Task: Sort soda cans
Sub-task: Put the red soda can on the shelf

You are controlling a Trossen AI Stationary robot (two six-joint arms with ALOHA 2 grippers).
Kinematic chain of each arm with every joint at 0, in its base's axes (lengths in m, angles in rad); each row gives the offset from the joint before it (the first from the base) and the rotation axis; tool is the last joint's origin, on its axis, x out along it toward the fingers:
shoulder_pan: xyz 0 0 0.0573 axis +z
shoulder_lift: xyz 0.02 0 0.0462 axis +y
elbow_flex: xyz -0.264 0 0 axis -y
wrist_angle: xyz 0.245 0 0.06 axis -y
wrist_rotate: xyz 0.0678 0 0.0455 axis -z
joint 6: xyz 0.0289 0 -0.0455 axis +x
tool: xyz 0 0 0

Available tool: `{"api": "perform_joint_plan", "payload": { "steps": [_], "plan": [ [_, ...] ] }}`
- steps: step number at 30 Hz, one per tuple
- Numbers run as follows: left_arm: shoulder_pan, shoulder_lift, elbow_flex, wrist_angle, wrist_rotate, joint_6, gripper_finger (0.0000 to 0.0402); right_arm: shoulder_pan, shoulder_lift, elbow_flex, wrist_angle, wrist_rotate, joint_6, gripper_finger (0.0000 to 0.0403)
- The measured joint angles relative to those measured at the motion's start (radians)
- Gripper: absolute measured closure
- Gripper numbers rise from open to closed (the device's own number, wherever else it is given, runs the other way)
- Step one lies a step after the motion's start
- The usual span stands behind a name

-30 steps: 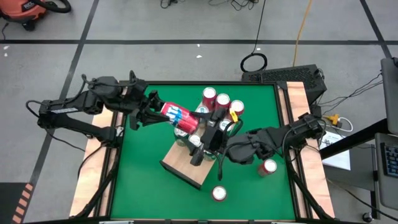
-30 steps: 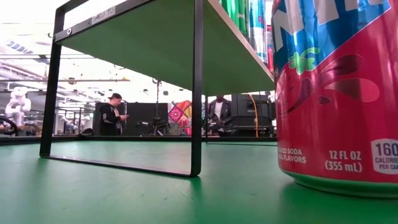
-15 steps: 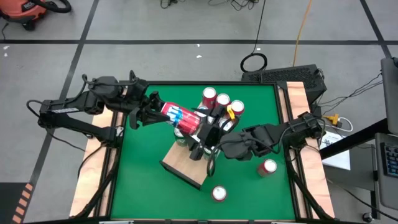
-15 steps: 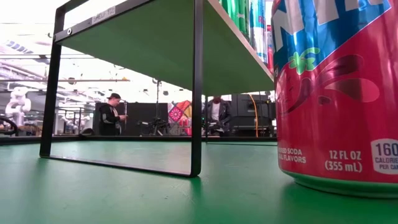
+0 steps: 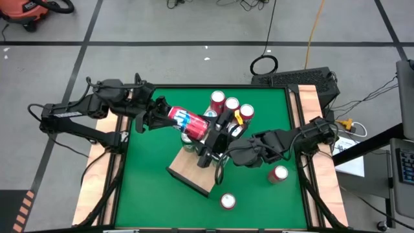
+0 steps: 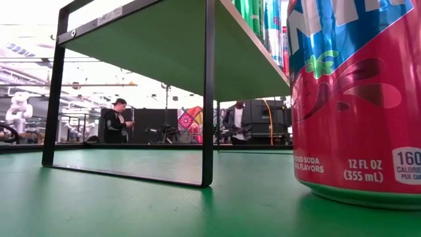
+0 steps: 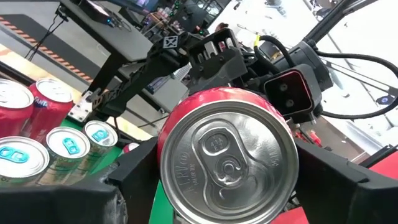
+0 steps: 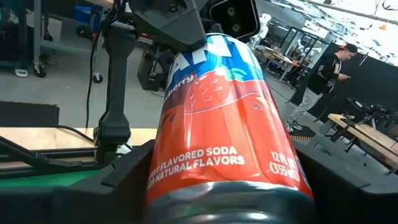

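Observation:
A red soda can [image 5: 189,122] lies level in the air above the raised wooden board [image 5: 194,171], held between my two grippers. My left gripper [image 5: 165,115] is shut on its top end, whose silver lid [image 7: 227,163] faces the left wrist view. From the table's right, my right gripper [image 5: 208,133] is closed around the bottom end [image 8: 227,199]. Green and teal cans [image 5: 189,140] stand on the board. Red cans [image 5: 225,102] stand in a group at its back end. My left gripper pinches the can's side just behind the lid rim [image 7: 168,124] between its two fingers [image 7: 134,171]. The fingers come level from the table's left and lie along the can. The can is lifted clear and lies level. My right gripper has a finger on either side of the can's wall at the bottom end [image 8: 163,180]. Its fingers [image 8: 127,171] come level from the table's right, along the can. The can hangs clear of the board.
Two red cans [image 5: 279,173] [image 5: 228,201] stand on the green mat at the near right; one fills the low view [image 6: 355,99]. The board rests on a black frame [image 6: 208,92]. There is free mat at the near left. People stand in the room beyond.
My right gripper's fingers have drawn in around the can's bottom end. The can stays level in the air, with my left gripper holding it.

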Motion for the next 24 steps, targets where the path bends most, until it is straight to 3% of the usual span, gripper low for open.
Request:
{"api": "perform_joint_plan", "payload": {
  "steps": [11, 16, 24],
  "plan": [
    [0.0, 0.0, 0.0, 0.09, 0.028, 0.243, 0.0008, 0.0, -0.002, 0.0, 0.049, 0.01, 0.275, 0.0106],
    [-0.001, -0.002, 0.0, 0.115, 0.002, 0.347, 0.0006, 0.008, -0.004, 0.0, 0.104, 0.011, 0.392, 0.0107],
    [0.002, -0.004, 0.001, 0.191, 0.017, 0.349, 0.0007, 0.038, -0.003, -0.002, 0.218, -0.023, 0.424, 0.0107]
  ]
}}
